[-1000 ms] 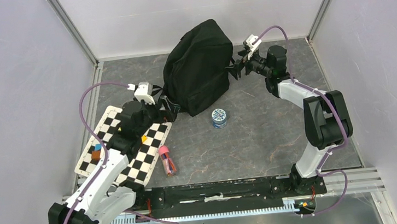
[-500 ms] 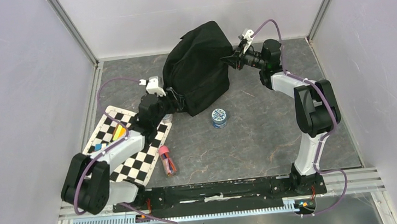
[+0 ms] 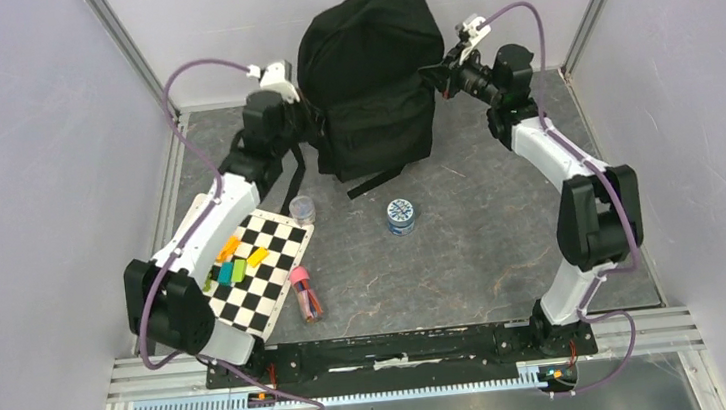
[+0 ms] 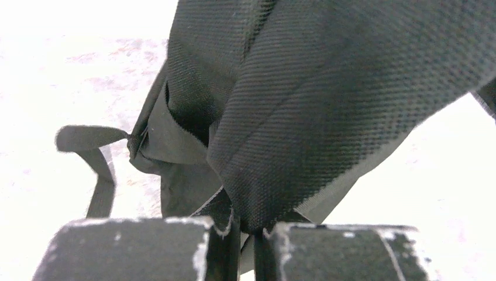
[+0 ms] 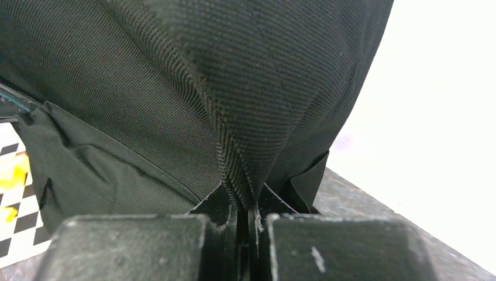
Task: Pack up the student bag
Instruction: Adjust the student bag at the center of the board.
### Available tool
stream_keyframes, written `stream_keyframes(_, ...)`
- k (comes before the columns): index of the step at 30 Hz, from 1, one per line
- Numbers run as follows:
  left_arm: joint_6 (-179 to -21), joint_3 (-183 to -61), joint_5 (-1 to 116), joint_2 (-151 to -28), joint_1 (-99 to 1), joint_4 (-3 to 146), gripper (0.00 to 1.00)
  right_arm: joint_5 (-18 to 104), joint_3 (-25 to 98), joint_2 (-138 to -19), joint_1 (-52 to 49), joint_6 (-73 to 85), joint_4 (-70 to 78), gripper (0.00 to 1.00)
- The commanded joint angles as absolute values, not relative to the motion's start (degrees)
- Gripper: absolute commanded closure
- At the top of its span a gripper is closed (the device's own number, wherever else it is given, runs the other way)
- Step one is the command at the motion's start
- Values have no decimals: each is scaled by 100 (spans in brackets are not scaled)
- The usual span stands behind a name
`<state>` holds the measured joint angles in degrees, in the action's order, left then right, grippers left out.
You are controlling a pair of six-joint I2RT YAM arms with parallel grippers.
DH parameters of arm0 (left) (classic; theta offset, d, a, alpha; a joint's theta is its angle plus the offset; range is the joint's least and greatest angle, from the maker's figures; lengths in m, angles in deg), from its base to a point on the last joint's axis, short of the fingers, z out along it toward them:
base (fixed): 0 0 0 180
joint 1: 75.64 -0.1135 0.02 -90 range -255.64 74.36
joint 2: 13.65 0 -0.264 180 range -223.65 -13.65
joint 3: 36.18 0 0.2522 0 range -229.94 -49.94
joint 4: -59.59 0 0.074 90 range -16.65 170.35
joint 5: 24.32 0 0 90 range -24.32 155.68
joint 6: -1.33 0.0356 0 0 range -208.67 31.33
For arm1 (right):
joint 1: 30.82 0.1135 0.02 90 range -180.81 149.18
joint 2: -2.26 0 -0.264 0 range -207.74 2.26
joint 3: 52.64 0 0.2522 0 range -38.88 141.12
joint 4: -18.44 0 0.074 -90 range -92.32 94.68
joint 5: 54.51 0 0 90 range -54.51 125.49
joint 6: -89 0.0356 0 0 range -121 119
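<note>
Pale lilac walls close in a grey, stone-patterned table (image 3: 503, 242), with the two arms bolted at its near edge. The student bag (image 3: 372, 83) is held upright above the far middle of the table, close to the back wall, a tall black bulk between the two arms. One loose strap (image 3: 377, 179) trails onto the surface in front of it.

The left gripper (image 3: 301, 126) reaches in from the left and is clenched on the bag's left side. From its wrist camera the two dark fingers (image 4: 146, 252) are pressed nearly together, with a fold of the black weave caught between them. The right gripper (image 3: 439, 75) does the same on the bag's upper right side, and its wrist view shows a pinched ridge of fabric running straight down into the closed jaws.

Nearer the arms, a black-and-white checkerboard mat (image 3: 267, 295) lies at the left, with small orange, green and yellow blocks (image 3: 234, 268) on it. A small clear jar (image 3: 302, 209) sits just off the mat's far corner. A round blue-and-white tin (image 3: 400, 214) stands in the middle of the table, apart from the bag. A pink item (image 3: 305, 293) lies beside the mat's right edge, but I cannot tell what it is.
</note>
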<state>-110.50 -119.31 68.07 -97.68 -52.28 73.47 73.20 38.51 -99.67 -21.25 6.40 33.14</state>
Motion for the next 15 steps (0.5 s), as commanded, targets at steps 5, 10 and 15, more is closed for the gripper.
stream_keyframes(5, -12588, -13776, 5332, -10517, -6036, 7503, 98, 5646, 4244, -8869, -2090, 438, 3117, 100)
stream_keyframes(10, -12605, -13942, 4837, -11771, -6175, 7746, 98, 4547, 3705, -9211, -1788, 157, 2936, 100)
stream_keyframes(15, -12588, -13960, 4527, -12878, -6175, 6890, 98, 4115, 3718, -10073, -1443, -249, 3123, 100)
